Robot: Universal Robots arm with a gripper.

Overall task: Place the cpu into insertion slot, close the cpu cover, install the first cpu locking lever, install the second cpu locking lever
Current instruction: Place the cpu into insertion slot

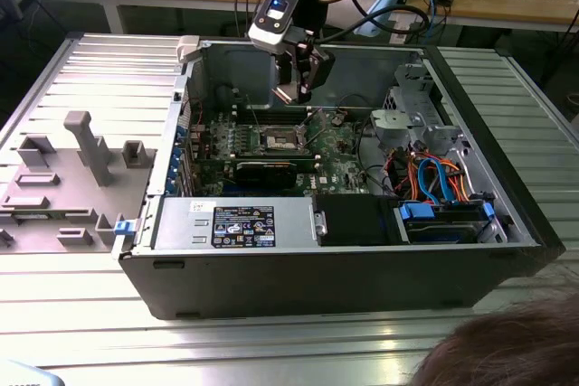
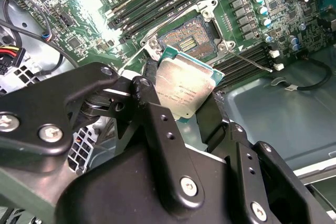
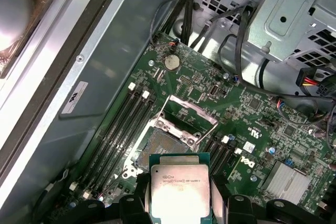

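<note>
Pinching the cpu (image 2: 184,85) by two opposite edges, the fingers (image 2: 146,94) are drawn in only as far as the chip's width allows, one black tip on each side, with the chip's pale metal top turned toward both wrist cameras. In the exterior view the fingers (image 1: 298,88) hang inside the open computer case (image 1: 326,268), which rests on the ribbed metal counter (image 1: 90,332), and they are clear of the green motherboard (image 1: 344,146) beneath them. Just past the fingertips lies the insertion slot (image 3: 157,148), a dark square socket with a silvery rim and nothing seated in it. On the side of the slot away from the fingers, the cpu cover (image 3: 190,120) is tilted up and open, its cut-out middle showing the board behind. Rows of long black memory slots (image 3: 122,124) flank the socket, and a round coin cell (image 3: 171,62) sits farther out beyond the cover.
</note>
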